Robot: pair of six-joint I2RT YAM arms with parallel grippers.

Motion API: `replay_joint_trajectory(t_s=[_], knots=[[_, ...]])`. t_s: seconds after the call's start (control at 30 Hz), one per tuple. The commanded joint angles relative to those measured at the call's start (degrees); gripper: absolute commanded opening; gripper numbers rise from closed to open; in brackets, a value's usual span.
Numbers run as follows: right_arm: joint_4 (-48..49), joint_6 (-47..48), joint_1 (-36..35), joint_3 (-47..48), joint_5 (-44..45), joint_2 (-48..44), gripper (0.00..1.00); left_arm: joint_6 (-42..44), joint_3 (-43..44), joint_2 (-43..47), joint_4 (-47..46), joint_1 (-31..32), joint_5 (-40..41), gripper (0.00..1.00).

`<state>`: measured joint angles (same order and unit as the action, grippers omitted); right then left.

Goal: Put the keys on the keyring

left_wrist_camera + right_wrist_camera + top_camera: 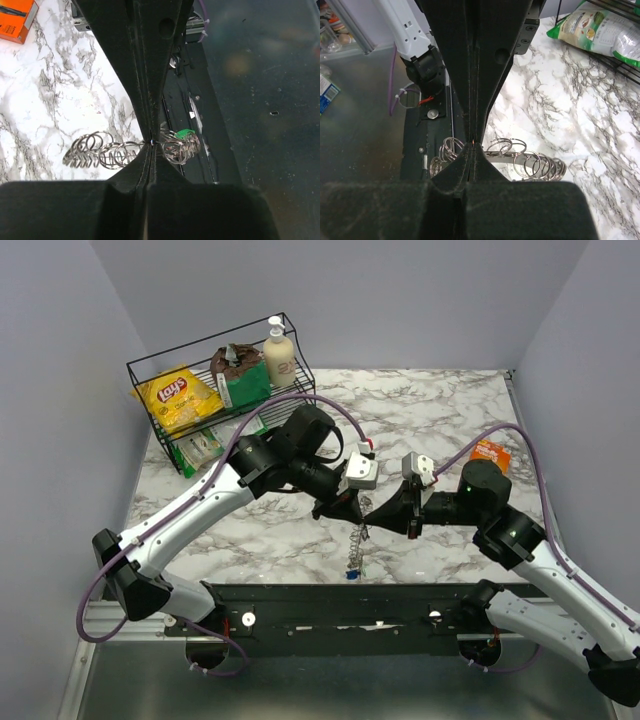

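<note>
You see the keyring (100, 152) as bright, shiny coiled metal; the left gripper (151, 142) looks matt black plastic, the table (440, 410) smooth, glossy marble-patterned, the green key head (185, 133) glossy plastic

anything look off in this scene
Yes: the keyring is not a flat round hoop but a drawn-out, tangled string of loops. It is pinched by the left gripper and the right gripper, and trails toward the near edge of the table.

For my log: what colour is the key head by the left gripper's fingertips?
Green; the key head shows best in the left wrist view.
</note>
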<state>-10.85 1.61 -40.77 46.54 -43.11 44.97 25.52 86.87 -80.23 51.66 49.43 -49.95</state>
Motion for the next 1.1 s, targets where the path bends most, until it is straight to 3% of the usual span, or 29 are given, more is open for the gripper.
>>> replay_joint_trajectory(t_s=[0.0, 0.07, 0.13, 0.2, 0.5, 0.87, 1.07], knots=[[1.5, 0.8, -0.1, 1.9, 0.3, -1.0, 0.01, 0.9, 1.6, -0.9, 1.2, 1.0, 0.6, 0.00], [1.6, 0.9, -0.1, 1.6, 0.7, -1.5, 0.01, 0.6, 1.1, -0.3, -0.2, 1.0, 1.6, 0.00], [1.9, 0.9, -0.1, 1.4, 1.4, -2.7, 0.07, -0.4, -0.9, 0.7, -2.5, 1.0, 2.7, 0.00], [2.5, 0.6, -0.1, 0.7, 3.0, -3.7, 0.19, -2.6, -4.2, 3.0, -7.6, 1.0, 3.5, 0.00], [3.8, -0.8, -0.1, -1.1, 7.3, -7.9, 0.40, -12.2, -18.6, 12.5, -31.6, 1.0, 7.6, 0.00], [4.0, -1.4, -0.1, -2.3, 6.6, -8.9, 0.40, -22.6, -32.3, 20.0, -60.3, 0.7, 8.7, 0.00], [3.8, -1.4, -0.1, -2.8, 8.7, -10.3, 0.40, -23.7, -37.0, 22.2, -68.4, 0.6, 8.9, 0.00]])
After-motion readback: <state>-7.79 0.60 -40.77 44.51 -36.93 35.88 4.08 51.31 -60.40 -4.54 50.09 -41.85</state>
